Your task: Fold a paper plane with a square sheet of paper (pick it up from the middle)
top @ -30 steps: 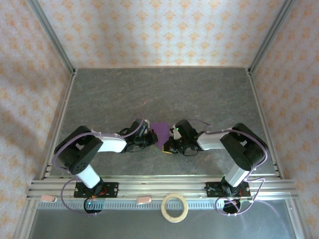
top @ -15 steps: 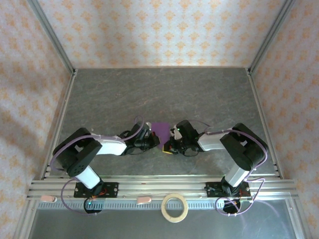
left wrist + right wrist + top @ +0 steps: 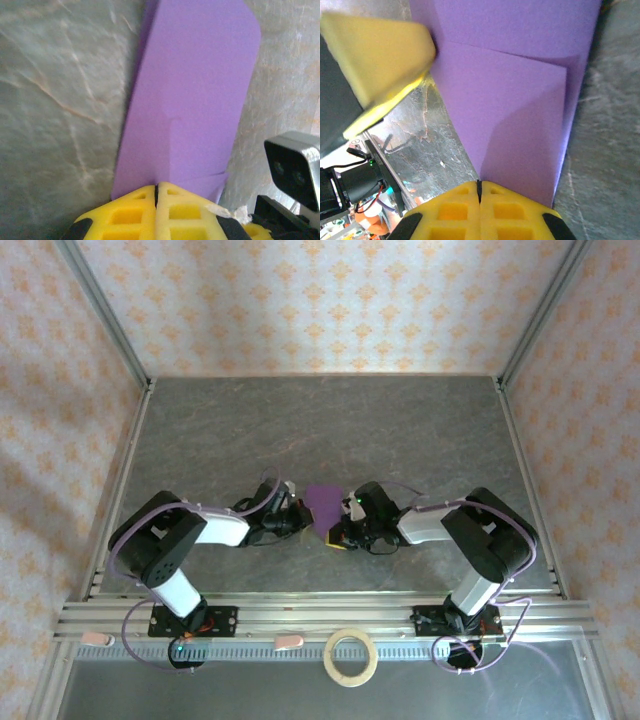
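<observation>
The purple square sheet of paper (image 3: 322,502) is held between the two arms at the table's middle, folded into overlapping layers. In the left wrist view the paper (image 3: 195,95) stands up as a narrow panel with a crease, and my left gripper (image 3: 157,186) is shut on its lower edge. The right wrist view has two stacked purple layers (image 3: 520,95), with my right gripper (image 3: 479,182) shut on the near edge. From above, the left gripper (image 3: 303,517) sits at the paper's left and the right gripper (image 3: 340,530) at its lower right. A yellow finger (image 3: 380,55) of the left gripper touches the paper's left edge.
A tan tape ring (image 3: 351,656) lies on the near ledge in front of the rail (image 3: 320,615). The grey stone-patterned table (image 3: 320,430) stretches behind the arms, walled by patterned panels. The right wrist's camera housing (image 3: 295,167) sits close beside the paper.
The left arm pushed right, then drew back a little. The paper between the grippers now looks narrower and more upright. The right arm has barely moved.
</observation>
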